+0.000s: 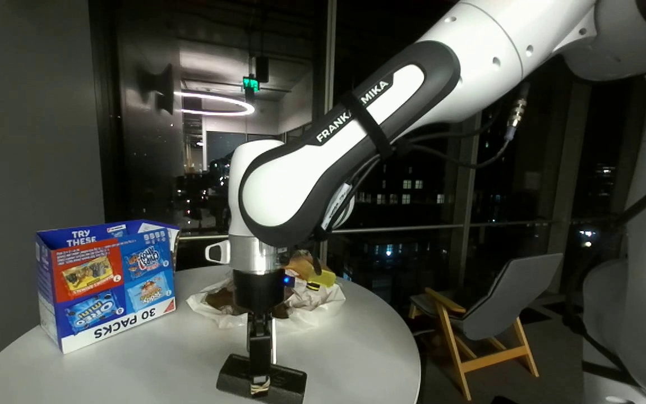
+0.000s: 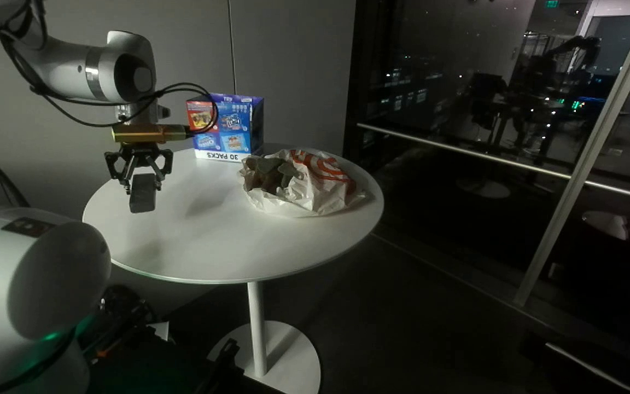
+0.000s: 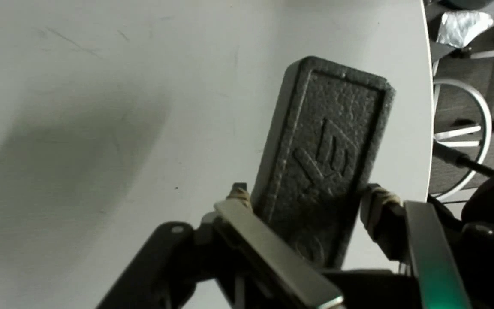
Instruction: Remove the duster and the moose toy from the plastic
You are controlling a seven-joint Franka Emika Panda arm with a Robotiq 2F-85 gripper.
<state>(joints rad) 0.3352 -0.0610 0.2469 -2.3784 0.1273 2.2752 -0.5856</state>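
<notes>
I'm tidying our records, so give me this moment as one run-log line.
claw: opening around duster | duster: above table, clear of plastic | moose toy: amid crumpled plastic, not yet removed

The black oblong duster (image 3: 328, 159) hangs aloft; the brown moose toy (image 2: 269, 178) lies amid crumpled white plastic (image 2: 318, 191).

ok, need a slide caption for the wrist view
Wrist view: end effector opens around an embossed black board duster, above the white tabletop.
</notes>
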